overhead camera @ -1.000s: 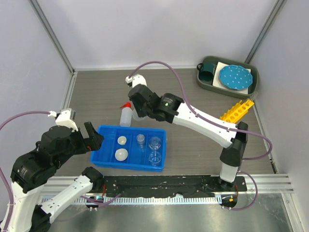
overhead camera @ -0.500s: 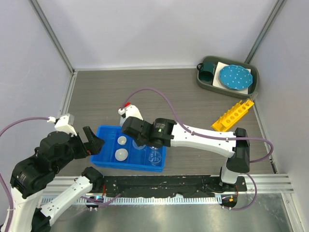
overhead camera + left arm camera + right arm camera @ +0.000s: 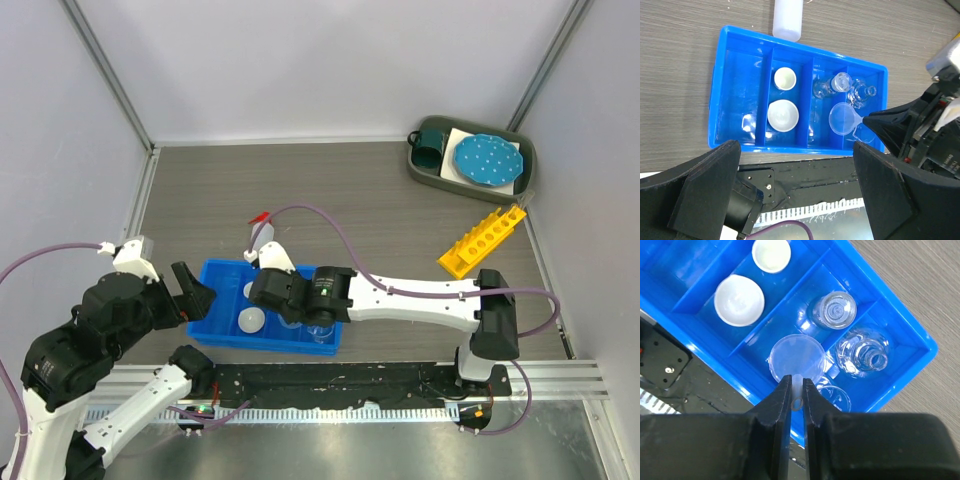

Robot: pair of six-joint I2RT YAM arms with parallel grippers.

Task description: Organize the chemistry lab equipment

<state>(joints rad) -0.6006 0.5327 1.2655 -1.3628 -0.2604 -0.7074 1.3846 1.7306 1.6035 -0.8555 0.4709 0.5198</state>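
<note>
Checking top external: my right claw (image 3: pixel 288 298) hovers over the blue tray (image 3: pixel 215 270), its load hidden; the left claw (image 3: pixel 190 290) hangs at 9 o'clock.

Left wrist: its fingers are spread wide and empty. The funnel (image 3: pixel 842 119) is above the tray's third compartment, stem toward 4 o'clock.

Right wrist: the right claw is clamped on the stem, with the bowl at 12 o'clock and the flask (image 3: pixel 862 357) at 2. I judge a straight drop suffices.
</note>
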